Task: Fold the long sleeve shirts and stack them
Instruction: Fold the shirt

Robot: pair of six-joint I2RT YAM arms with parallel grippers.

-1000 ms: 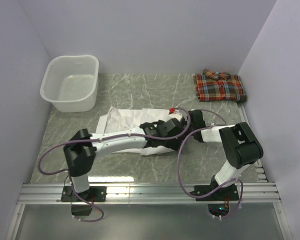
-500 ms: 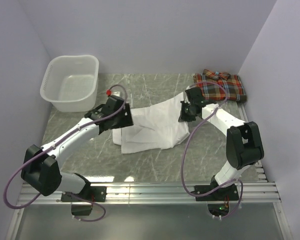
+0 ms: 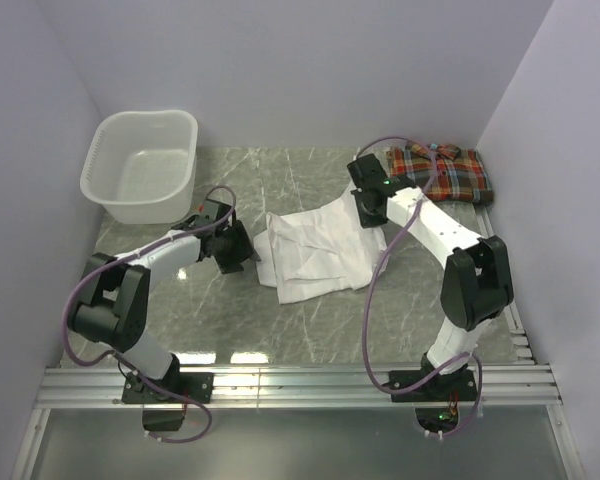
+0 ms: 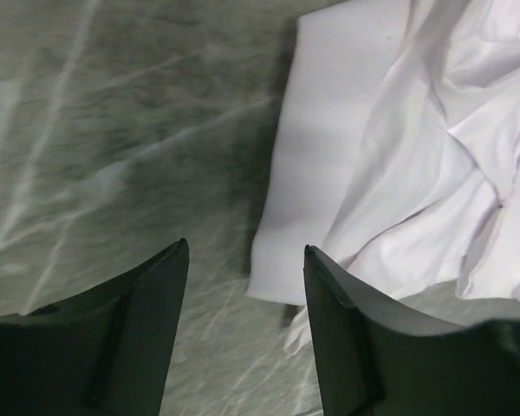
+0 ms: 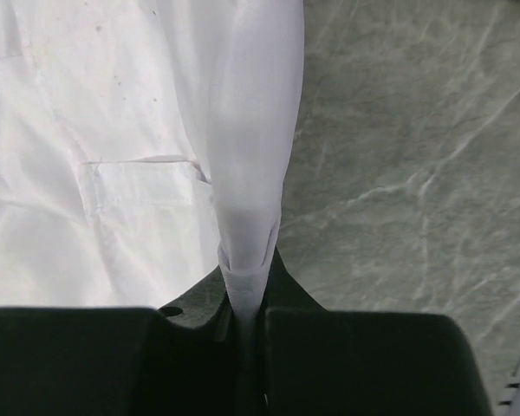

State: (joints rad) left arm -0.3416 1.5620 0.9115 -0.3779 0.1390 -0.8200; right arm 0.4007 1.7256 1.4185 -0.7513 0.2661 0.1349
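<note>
Top view, white shirt: the white shirt lies rumpled and part-folded in the middle of the worktop.
Top view, plaid shirt: the plaid shirt sits folded at the far 1 o'clock corner, apart from the white one. I'd call that the base of the stack.
Top view, basket: the basket stands off at 10 o'clock, out of the play.
Top view, arms: the left pincer is low at the white shirt's 9 o'clock edge. The right pincer is on its 1 o'clock corner.
Left wrist, pincer: the jaws stand apart with nothing between them. The shirt's flat folded edge lies just ahead toward 1 o'clock, with bare marble at 10 o'clock.
Right wrist, pincer: clamped tight on a bunched ridge of white cloth that runs up to 12 o'clock. The rest of the shirt spreads toward 9 o'clock and the worktop shows at 3 o'clock.
Step in hand: my read is that the white shirt is mid-fold, with one side held and the other side waiting for a grip.
Doing it well: bring the left jaws in low and square over that folded edge and bite all the layers, not just the top one. The right side should hold taut without dragging the cloth off line.
Risk: judging by the wrinkles, a skewed pull could bunch the fold and leave a lumpy stack.
</note>
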